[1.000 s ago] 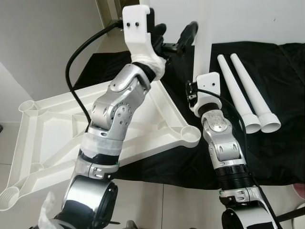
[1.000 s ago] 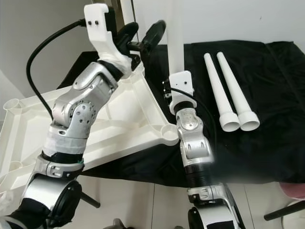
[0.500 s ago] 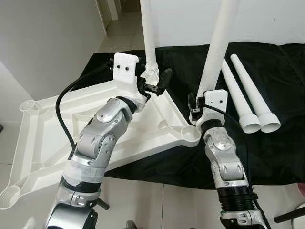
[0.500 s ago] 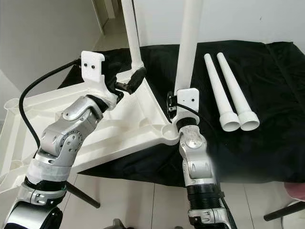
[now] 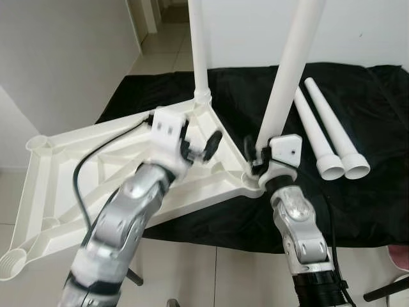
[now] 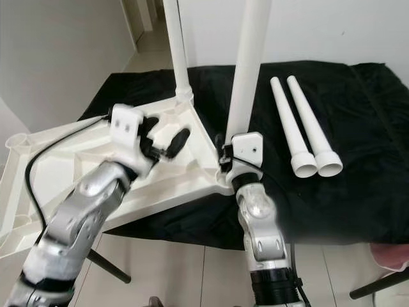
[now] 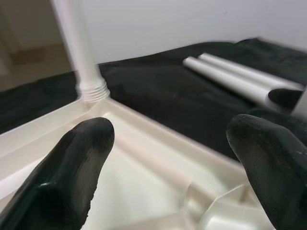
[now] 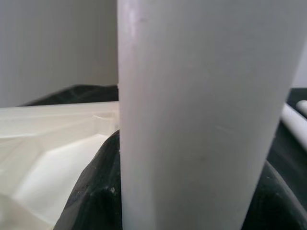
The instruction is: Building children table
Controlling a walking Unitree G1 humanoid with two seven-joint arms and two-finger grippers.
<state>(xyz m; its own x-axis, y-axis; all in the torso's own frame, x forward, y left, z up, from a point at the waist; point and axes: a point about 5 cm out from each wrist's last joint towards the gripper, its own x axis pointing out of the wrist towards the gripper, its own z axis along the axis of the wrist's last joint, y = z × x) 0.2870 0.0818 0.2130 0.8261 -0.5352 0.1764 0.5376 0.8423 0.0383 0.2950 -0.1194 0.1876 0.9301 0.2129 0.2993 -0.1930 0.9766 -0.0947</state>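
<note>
The white tabletop frame (image 5: 57, 185) lies upside down, its left part reaching out over the pale floor (image 5: 192, 275) and its right part resting on a black cloth (image 5: 383, 192). Open round sockets show at its left corners, one at the far left (image 5: 39, 142) and one at the near left (image 5: 13, 265). The left claw (image 5: 201, 146) hovers over the frame's right half with its black fingers (image 7: 72, 163) spread wide and nothing between them; its wrist view looks across the ribbed inside of the frame. Just beyond it a fitted leg (image 5: 199, 51) stands upright in the far right corner socket, its threaded collar (image 7: 92, 90) seated at the frame. To the right, the right claw (image 5: 255, 157) pinches a second leg (image 5: 291, 70) low on its shaft, and that leg stands with a slight lean over the near right corner socket (image 5: 252, 185); whether it is seated there cannot be told. Farther right, two loose legs (image 5: 329, 137) lie side by side and touching on the cloth, wide ends toward the near side.
</note>
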